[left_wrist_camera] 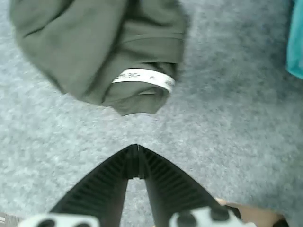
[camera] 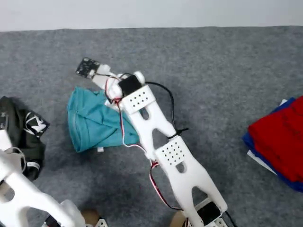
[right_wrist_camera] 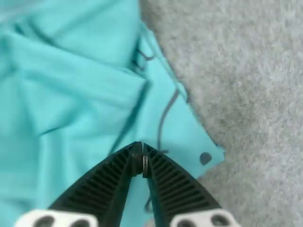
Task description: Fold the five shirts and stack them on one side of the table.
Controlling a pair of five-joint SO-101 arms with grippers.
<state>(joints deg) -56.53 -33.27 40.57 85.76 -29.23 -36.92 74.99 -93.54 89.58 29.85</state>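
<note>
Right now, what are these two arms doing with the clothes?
Two robot arms are working on shirts on a grey table. The right gripper, jaws closed, is over a crumpled teal shirt. The left gripper, also closed, hangs near a dark shirt. Red and blue shirts lie stacked at one edge.

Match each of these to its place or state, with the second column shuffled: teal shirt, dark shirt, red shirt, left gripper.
1. teal shirt
2. dark shirt
3. red shirt
4. left gripper

A. on top of a blue shirt at the right edge of the table in the high view
B. shut, over bare grey table surface
C. under the right gripper
D. bunched at the table's left edge in the high view

Pairs: 1-C, 2-D, 3-A, 4-B
</note>
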